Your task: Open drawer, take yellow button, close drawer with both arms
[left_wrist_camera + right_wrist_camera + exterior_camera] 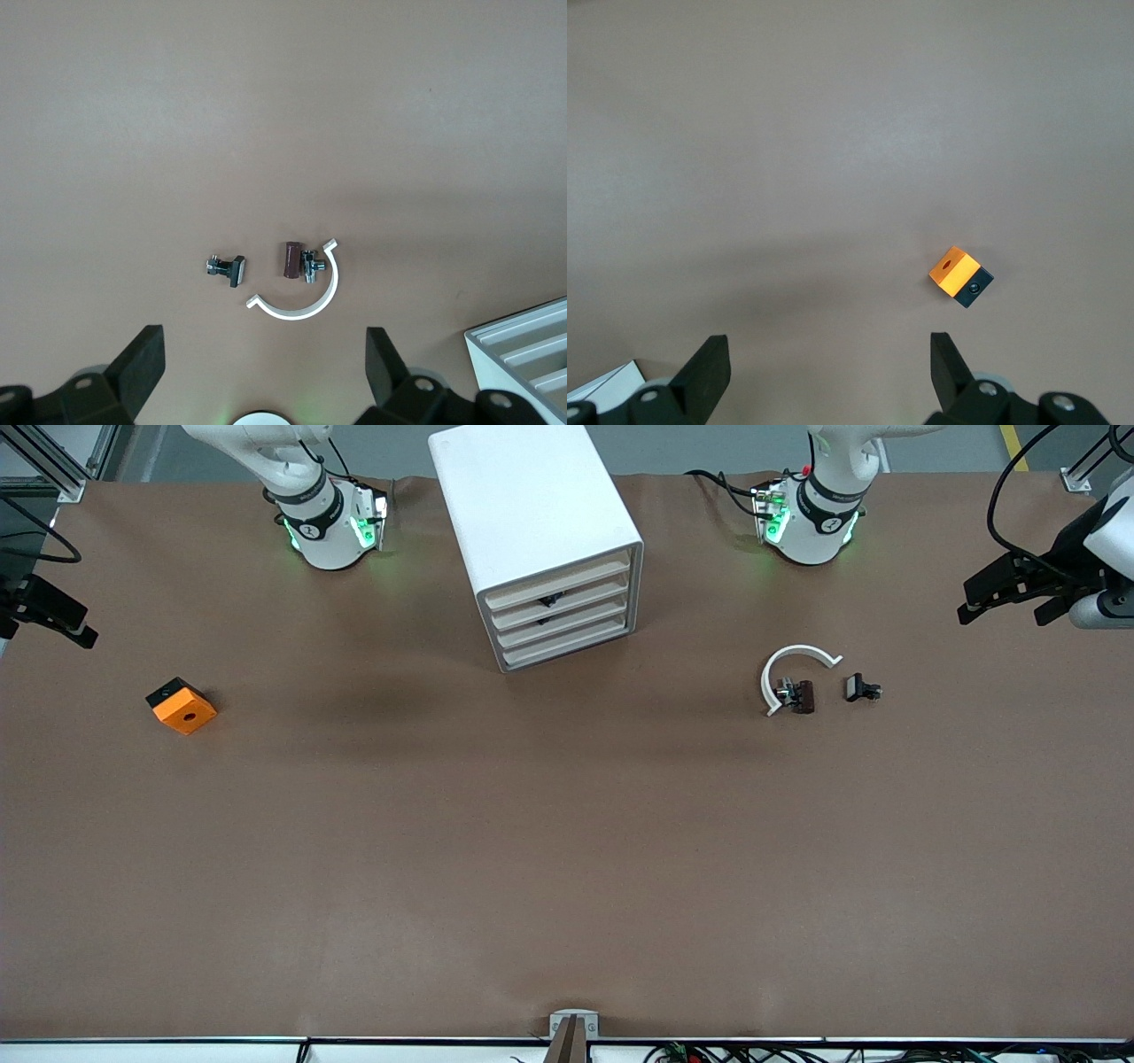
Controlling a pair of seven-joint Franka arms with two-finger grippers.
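The white cabinet stands at the table's back middle, its corner showing in the left wrist view. Its four cream-fronted drawers are all shut. A dark part shows through a gap between the upper slats. The button is not in view. My left gripper hangs open and empty high over the left arm's end of the table, above the small clips. My right gripper hangs open and empty high over the right arm's end, above bare table near the orange block.
An orange square block with a round hole lies toward the right arm's end. A white C-shaped ring, a brown clip and a black clip lie toward the left arm's end, nearer the camera than the cabinet.
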